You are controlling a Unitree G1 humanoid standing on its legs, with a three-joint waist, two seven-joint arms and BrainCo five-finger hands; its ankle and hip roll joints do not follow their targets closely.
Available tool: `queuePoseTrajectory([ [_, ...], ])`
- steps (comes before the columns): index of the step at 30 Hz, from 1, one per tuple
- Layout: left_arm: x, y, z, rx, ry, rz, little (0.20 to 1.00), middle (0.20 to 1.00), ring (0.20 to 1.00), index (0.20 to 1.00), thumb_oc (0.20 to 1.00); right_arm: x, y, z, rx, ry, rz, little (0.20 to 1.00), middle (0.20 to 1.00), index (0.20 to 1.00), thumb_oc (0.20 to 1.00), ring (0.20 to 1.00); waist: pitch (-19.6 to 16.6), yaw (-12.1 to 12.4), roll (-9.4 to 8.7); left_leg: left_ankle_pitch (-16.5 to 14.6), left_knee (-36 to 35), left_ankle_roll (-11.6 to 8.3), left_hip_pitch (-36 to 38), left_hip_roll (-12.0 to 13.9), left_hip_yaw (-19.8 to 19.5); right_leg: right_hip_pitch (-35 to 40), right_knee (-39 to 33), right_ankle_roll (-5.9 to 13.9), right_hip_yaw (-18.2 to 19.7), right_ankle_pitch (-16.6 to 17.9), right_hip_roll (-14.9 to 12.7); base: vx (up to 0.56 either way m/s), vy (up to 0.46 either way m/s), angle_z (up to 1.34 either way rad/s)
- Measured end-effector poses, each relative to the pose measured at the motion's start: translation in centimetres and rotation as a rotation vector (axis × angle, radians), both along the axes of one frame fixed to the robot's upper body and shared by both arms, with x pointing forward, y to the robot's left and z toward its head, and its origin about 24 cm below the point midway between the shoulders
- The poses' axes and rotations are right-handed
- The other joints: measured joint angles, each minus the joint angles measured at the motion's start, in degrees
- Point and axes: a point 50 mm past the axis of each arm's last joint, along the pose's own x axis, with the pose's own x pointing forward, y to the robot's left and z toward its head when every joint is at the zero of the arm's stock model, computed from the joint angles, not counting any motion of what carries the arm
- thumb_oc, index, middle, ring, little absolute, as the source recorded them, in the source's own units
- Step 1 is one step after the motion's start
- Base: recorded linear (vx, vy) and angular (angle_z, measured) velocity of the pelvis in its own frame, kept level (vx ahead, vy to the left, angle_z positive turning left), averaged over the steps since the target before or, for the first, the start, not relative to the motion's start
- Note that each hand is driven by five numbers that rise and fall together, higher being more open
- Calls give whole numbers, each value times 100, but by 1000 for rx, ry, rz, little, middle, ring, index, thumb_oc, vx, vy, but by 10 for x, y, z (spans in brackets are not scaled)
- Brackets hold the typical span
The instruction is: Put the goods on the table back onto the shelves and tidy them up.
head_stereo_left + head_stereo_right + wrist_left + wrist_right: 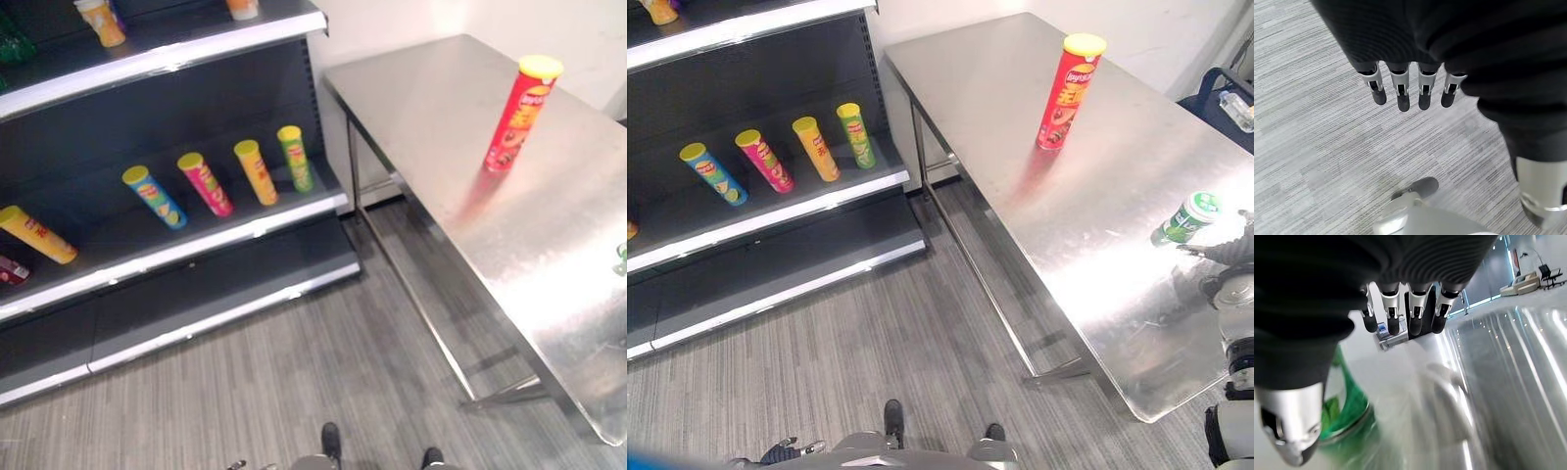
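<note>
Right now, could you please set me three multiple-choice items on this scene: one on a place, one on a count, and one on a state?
1. Where does the red can stand?
A. on the floor
B. on the table
C. on the top shelf

2. How many cans stand in the row of the blue can, pink can, yellow can and green can on the middle shelf?
A. two
B. four
C. six

3. How is the left hand?
A. open, over the floor
B. shut on a can
C. pressed on the table

Answers: 1 B, the can stands upright on the steel top. 2 B, four cans stand side by side. 3 A, its fingers hang straight above grey floor, holding nothing.
</note>
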Motion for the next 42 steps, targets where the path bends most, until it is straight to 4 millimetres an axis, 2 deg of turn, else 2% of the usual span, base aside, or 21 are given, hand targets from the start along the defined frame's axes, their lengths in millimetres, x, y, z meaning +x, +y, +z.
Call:
queuePoseTrajectory([
  [3, 0, 0, 0, -1, -1, 0, 1000, 1000, 1000, 1000, 1000, 2, 2, 1, 0, -14, 6, 1000, 1000, 1000, 1000, 1000, -14, 7, 43, 0, 0, 0, -2, 0, -5, 0, -2, 0, -4, 0, 1, 12, 1, 0],
  [12, -2, -1, 0, 5, -4, 1, 1000, 1000, 1000, 1000, 1000, 6, 7, 23, -70, -180, -11, 1000, 1000, 1000, 1000, 1000, -14, -5, 112, 2, -1, 2, 6, -1, -10, 11, -23, 0, -9, 0, 2, 4, 0, 0],
  [26, -9, 0, 0, 9, 12, 5, 1000, 1000, 1000, 1000, 1000, 6, 6, 14, -53, -174, -43, 1000, 1000, 1000, 1000, 1000, -18, 34, 121, 16, -1, 4, 65, 1, -21, 76, -25, -1, -14, 1, 7, 0, 0, 0],
  [42, -11, 0, 0, 21, 15, 8, 1000, 1000, 1000, 1000, 1000, 27, 14, 28, -46, -187, -22, 1000, 1000, 1000, 1000, 1000, -43, 149, 209, 35, 0, -1, -2, -7, -99, 38, -23, -2, -73, 2, 11, 0, -2, 2],
])
